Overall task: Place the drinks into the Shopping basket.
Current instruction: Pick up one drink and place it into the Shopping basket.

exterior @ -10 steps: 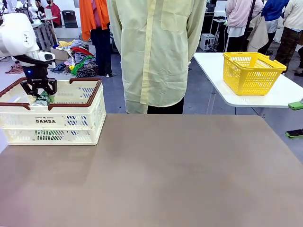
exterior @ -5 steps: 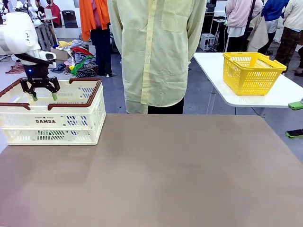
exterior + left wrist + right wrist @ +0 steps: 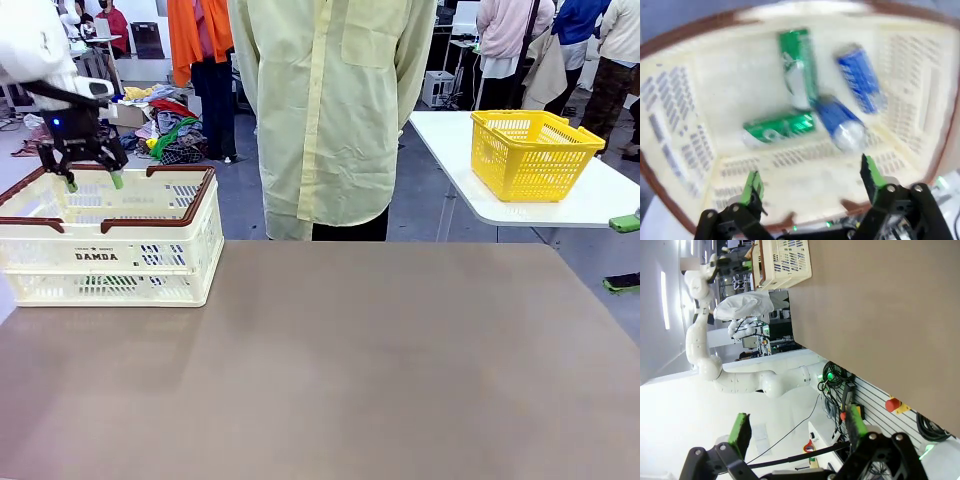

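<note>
The Shopping basket [image 3: 110,255], cream-white with a red-brown rim, stands at the table's far left. In the left wrist view its floor [image 3: 735,90] holds the drinks lying on their sides: two green cans [image 3: 797,67] [image 3: 780,127] and two blue cans [image 3: 860,80] [image 3: 840,122]. My left gripper [image 3: 93,183] hangs open above the basket's back left, nothing between its green pads [image 3: 812,177]. Off the table's right side, my right gripper [image 3: 797,427] is open and empty; its green pad [image 3: 626,222] peeks in at the front view's right edge.
A person in a pale yellow shirt [image 3: 330,110] stands at the table's far side, hands out of sight. A yellow mesh basket [image 3: 530,150] sits on a white side table [image 3: 560,205] at the back right. The brown tabletop [image 3: 350,360] lies bare.
My left gripper was low in the basket, shut on a green can. It has opened, let the can go inside, and risen above the rim. The right arm has not moved.
</note>
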